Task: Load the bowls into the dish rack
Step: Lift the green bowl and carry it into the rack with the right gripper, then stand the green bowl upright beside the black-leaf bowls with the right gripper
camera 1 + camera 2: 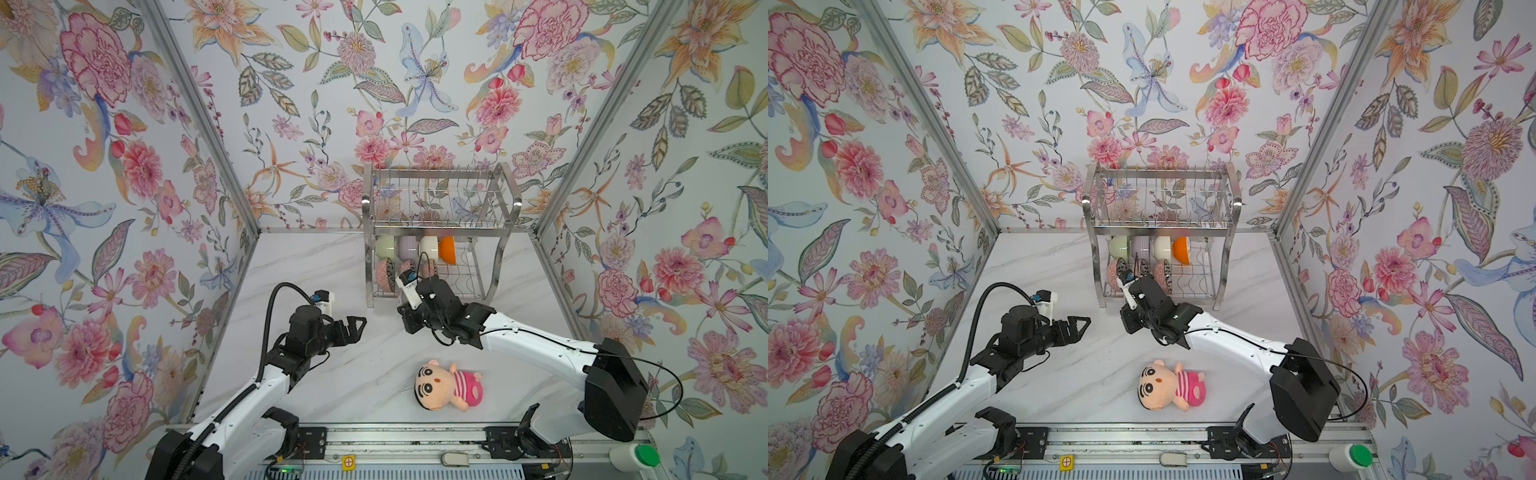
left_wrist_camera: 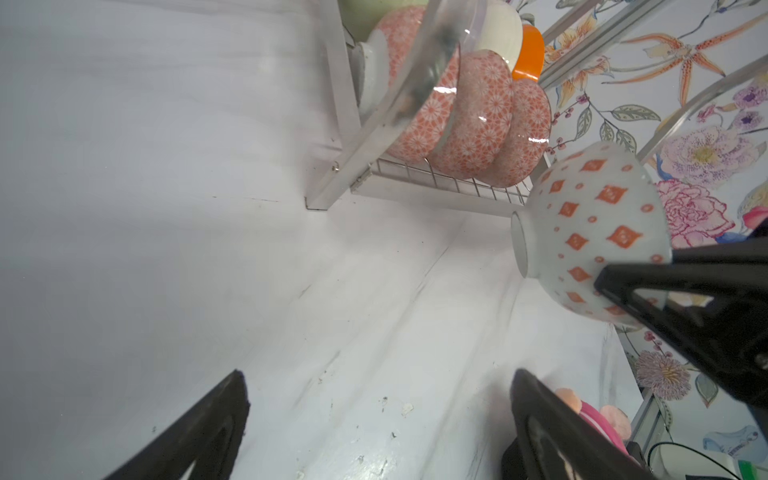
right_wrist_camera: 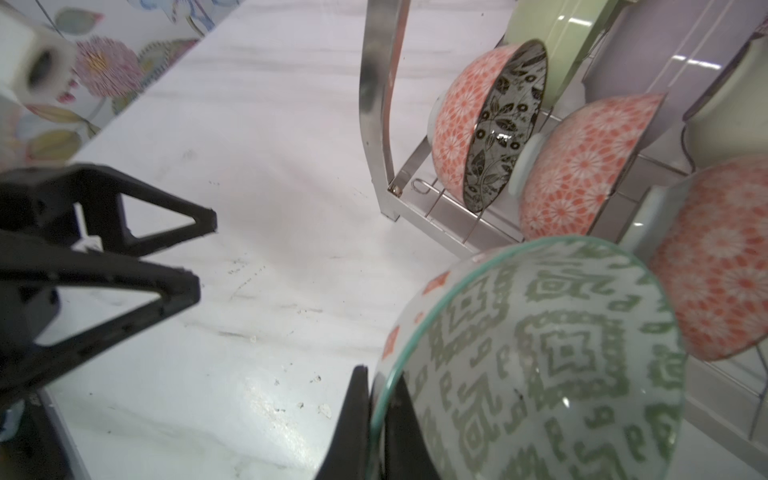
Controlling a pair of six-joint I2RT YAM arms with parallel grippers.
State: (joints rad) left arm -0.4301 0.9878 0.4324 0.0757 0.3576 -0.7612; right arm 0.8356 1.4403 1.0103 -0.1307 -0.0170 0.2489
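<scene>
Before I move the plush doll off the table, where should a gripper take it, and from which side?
Take the plush doll by its pink striped torso, which is narrower than the big head. Come straight down from above, jaws across the torso: it lies flat and face up on the table, so its sides are free.

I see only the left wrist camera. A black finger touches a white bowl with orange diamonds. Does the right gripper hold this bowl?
Observer: Yes. In the right wrist view the right gripper is shut on the rim of that bowl.
Operator: How many plain ones are loaded?
Observer: Four, in both top views: pale green bowl, lavender bowl, cream bowl, orange bowl. Your view shows only part of the lavender one.
</scene>
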